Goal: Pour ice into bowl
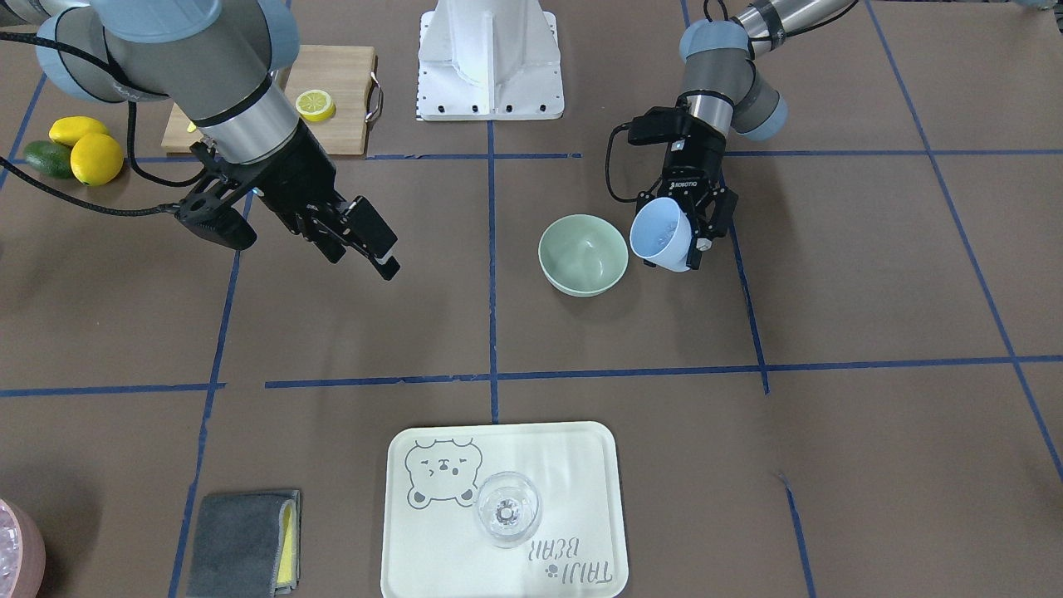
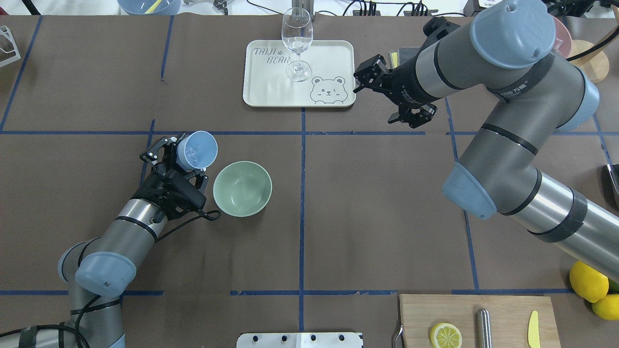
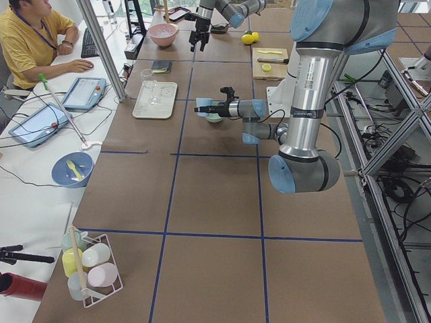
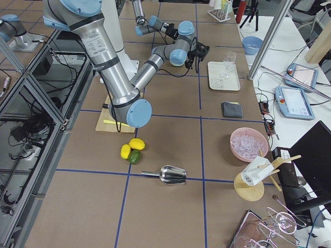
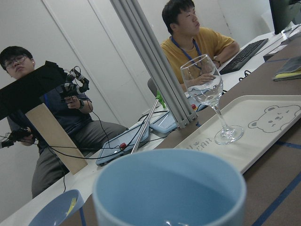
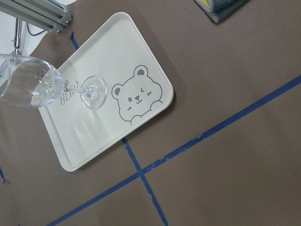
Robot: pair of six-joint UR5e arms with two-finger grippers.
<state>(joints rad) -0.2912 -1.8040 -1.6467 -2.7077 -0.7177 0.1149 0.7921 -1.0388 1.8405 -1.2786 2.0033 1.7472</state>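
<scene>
Our left gripper, clamped on a tilted pale-blue cup of clear ice cubes beside the round sage-green bowl, may spill them short, we judge.

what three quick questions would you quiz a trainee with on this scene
1. True or false: the ice already lies in the bowl.
2. What holds the blue cup? A) the left gripper B) a person's hand C) nothing, it stands on the table
3. Fill in: the wine glass stands upright on the ____.

Key
1. False: the bowl is empty and the ice is in the tilted blue cup.
2. A
3. tray
</scene>
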